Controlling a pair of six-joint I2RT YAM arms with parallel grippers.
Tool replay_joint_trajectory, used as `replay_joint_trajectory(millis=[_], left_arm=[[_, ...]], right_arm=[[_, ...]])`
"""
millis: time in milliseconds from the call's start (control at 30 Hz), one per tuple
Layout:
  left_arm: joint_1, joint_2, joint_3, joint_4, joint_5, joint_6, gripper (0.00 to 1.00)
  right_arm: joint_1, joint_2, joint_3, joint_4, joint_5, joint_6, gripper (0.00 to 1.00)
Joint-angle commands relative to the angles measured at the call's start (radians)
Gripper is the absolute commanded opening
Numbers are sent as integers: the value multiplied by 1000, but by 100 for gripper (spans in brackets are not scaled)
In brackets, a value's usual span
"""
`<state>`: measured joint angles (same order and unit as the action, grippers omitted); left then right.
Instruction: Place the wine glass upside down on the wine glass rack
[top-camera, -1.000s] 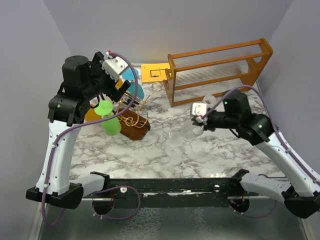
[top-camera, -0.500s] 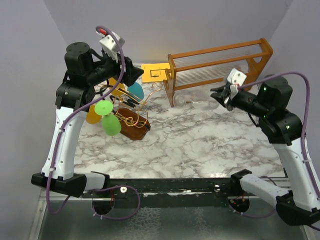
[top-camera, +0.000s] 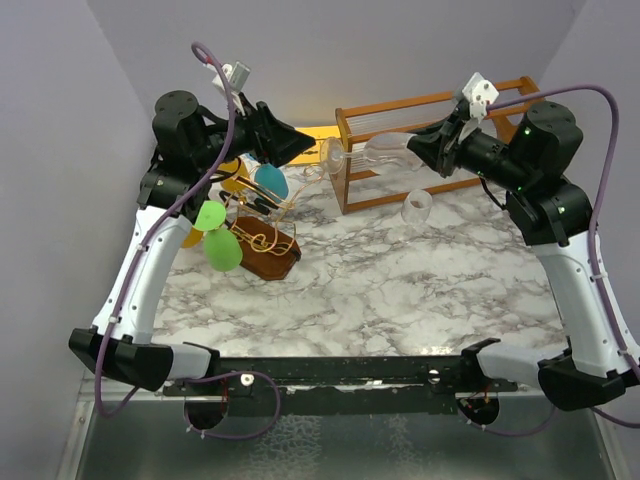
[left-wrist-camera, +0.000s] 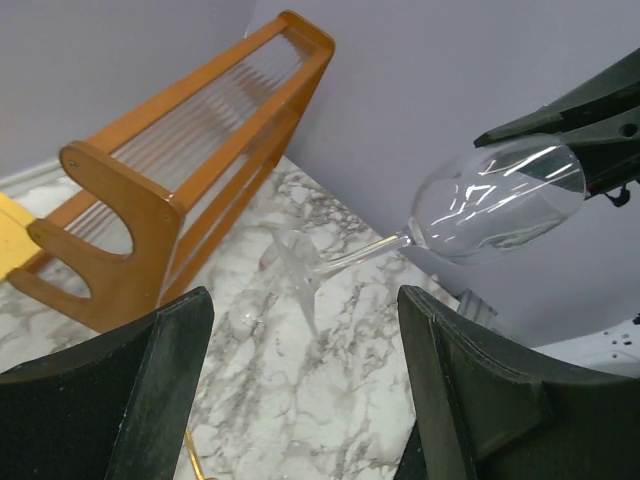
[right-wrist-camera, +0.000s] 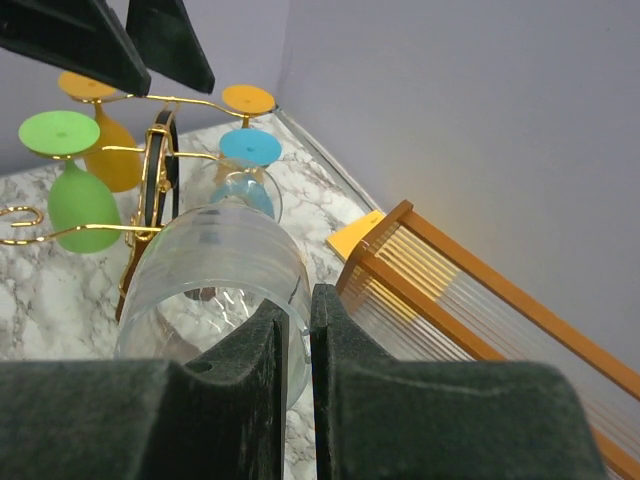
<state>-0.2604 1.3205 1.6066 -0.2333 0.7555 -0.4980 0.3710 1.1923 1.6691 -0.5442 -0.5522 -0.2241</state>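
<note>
Both arms have risen and converged. The right gripper (top-camera: 438, 152) jaws pinch the wine glass (top-camera: 385, 150) at its rim, horizontal in mid-air, up and right of the wine glass rack (top-camera: 262, 236). The left gripper (top-camera: 302, 148) jaws stand spread near its foot.

Orange-brown wooden frame (left-wrist-camera: 120, 215) with clear rods, yellow card (right-wrist-camera: 355, 238) beside it, white marble table (top-camera: 400, 290)
</note>
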Motion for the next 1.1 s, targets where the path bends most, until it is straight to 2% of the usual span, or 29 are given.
replay_joint_trajectory(millis=[0,367,767,967,1067], left_arm=[[-18,5,-43,113,48,-145,77],[-78,31,-106,93,21,-121,64],[-94,40,-127,131,30,-127,25],[-95,38,-116,122,21,-100,15],[-96,43,-105,108,19,-74,2]], right_arm=[[-4,18,46,108,-37,105,1],[-4,53,73,130,-34,164,1],[-5,45,28,150,-17,170,1],[-5,41,7,158,-37,170,1],[-4,40,-2,155,-68,162,1]])
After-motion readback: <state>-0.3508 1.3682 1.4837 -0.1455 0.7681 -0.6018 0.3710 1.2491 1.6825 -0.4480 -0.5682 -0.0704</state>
